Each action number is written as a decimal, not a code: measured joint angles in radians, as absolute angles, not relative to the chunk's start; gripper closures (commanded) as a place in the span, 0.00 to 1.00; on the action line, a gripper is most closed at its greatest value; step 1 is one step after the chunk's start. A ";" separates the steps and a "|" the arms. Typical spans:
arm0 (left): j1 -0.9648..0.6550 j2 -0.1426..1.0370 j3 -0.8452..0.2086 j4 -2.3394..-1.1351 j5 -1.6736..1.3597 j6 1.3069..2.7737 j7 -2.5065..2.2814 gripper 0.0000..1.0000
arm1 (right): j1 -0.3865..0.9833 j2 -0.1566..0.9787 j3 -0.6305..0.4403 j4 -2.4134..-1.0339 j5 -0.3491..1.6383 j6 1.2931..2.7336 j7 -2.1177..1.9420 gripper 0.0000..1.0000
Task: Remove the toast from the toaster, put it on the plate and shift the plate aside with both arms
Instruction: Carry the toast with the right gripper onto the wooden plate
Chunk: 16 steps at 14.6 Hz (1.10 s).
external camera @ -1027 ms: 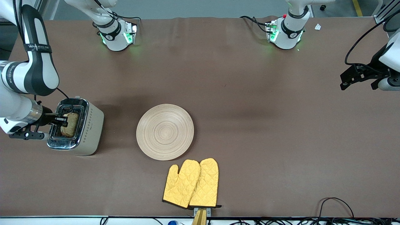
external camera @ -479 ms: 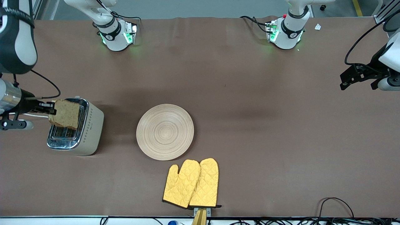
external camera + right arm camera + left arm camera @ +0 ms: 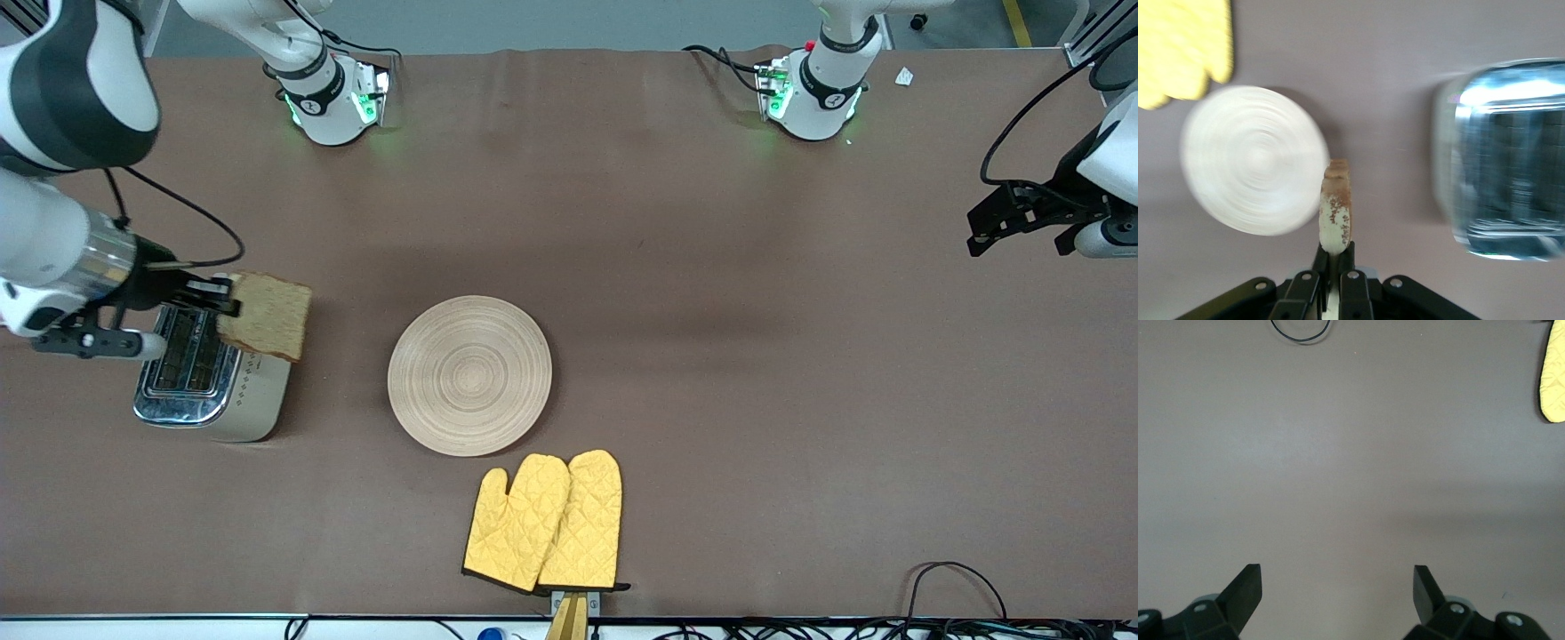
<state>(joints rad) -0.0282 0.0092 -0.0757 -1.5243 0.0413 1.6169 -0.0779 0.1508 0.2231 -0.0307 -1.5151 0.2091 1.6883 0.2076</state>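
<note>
We see even, bright overhead light. The plate [image 3: 1255,160] and toaster [image 3: 1505,157] smear with motion blur in our right wrist view.

One toast [image 3: 265,316], one plate [image 3: 469,375], one toaster [image 3: 213,382], two oven mitts [image 3: 544,523].

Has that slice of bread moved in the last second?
Yes. The toast, clamped in the right gripper, left the toaster slot, rose, and now hangs over the toaster's edge nearest the plate.

High front camera overlooks the whole table [image 3: 711,356]; wrist cameras look down close, sharing it.
</note>
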 measured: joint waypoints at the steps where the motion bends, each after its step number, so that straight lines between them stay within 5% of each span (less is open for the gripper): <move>1: -0.028 0.009 -0.076 -1.524 0.041 1.617 -0.078 0.00 | 0.172 0.231 -0.030 -1.550 0.254 1.758 0.224 1.00; 9: -0.028 0.009 -0.076 -1.524 0.041 1.617 -0.078 0.00 | 0.339 0.404 -0.030 -1.729 0.564 2.211 0.240 1.00; 16: -0.027 0.010 -0.076 -1.523 0.041 1.617 -0.078 0.00 | 0.395 0.520 -0.046 -1.734 0.592 2.320 0.231 1.00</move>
<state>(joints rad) -0.0274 0.0096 -0.0757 -1.5234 0.0414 1.6169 -0.0779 0.3949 0.5201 -0.0459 -1.7340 0.5917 2.3204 0.2311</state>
